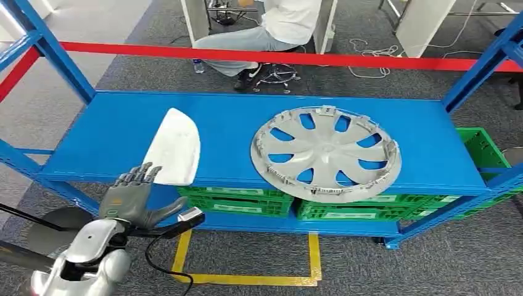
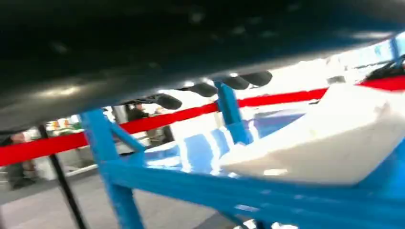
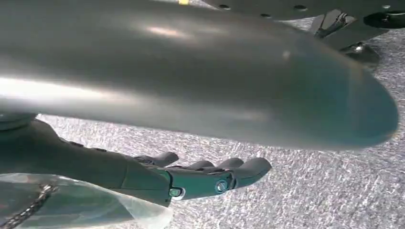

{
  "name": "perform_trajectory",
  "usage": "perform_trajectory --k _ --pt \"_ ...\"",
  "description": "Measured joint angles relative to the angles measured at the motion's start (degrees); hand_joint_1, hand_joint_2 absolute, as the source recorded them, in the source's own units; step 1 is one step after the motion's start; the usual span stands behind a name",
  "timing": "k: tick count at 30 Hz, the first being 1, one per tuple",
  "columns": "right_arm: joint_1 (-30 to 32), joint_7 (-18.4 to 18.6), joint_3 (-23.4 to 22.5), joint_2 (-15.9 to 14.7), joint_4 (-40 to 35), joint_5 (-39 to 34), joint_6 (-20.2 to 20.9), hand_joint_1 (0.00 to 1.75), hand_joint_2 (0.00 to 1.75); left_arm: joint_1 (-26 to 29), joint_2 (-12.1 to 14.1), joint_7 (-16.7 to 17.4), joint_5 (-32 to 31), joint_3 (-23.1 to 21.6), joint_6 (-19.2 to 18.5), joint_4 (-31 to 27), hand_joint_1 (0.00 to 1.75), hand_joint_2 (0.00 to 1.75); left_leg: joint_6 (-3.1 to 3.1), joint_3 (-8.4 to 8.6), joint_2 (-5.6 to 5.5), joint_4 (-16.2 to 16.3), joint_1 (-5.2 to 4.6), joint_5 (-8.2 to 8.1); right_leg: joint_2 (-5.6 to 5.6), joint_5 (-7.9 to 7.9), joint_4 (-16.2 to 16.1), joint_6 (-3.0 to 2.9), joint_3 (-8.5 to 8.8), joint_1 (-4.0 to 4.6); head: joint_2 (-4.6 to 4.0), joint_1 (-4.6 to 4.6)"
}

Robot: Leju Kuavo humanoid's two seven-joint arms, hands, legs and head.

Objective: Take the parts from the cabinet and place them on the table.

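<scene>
A white curved panel part lies on the left of the blue shelf, its near end over the front edge. A grey wheel cover lies flat to its right. My left hand is raised in front of the shelf edge, just left of and below the panel's near end, fingers spread, holding nothing. In the left wrist view the white panel is close ahead and dark fingertips show above it. My right hand hangs over grey carpet with its fingers loosely extended and nothing in it.
Green crates sit on the lower shelf, and another green crate is at the right. A red rail crosses behind the rack. A seated person is beyond it. Yellow floor tape marks the carpet in front.
</scene>
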Motion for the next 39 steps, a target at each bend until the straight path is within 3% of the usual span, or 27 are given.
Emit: perform_trajectory --k 4,9,26,39 --pt "0.1 0.9 0.1 0.0 0.0 -2.5 -0.2 0.00 0.00 -0.1 -1.5 -5.3 1.6 1.4 3.4 -2.6 0.00 0.00 0.00 0.02 0.00 0.0 0.00 0.00 -0.01 0.00 0.0 0.00 -0.15 -0.01 0.00 -0.02" --pt "0.1 2.5 2.3 0.0 0.0 -6.4 -0.4 0.00 0.00 -2.1 -3.0 -8.0 6.0 3.0 6.4 -7.3 0.00 0.00 0.00 0.04 0.00 0.0 0.00 -0.01 0.00 0.00 0.0 0.00 -0.64 -0.01 -0.02 0.00" --pt "2.1 4.3 7.3 0.0 -0.4 -10.2 -0.3 0.00 0.00 -3.6 -4.0 -9.3 10.6 3.9 8.4 -15.1 0.00 0.00 -0.01 0.03 0.01 0.0 0.00 -0.01 0.01 -0.01 0.0 0.00 -0.66 0.00 0.00 0.00" --pt "3.0 4.9 9.6 0.0 -0.9 -11.3 -0.3 0.00 0.00 -3.6 -4.0 -9.2 10.6 3.9 8.3 -15.4 0.00 0.00 -0.01 0.04 0.01 0.0 0.00 -0.01 0.01 -0.01 0.0 0.00 -0.64 -0.01 -0.02 -0.02"
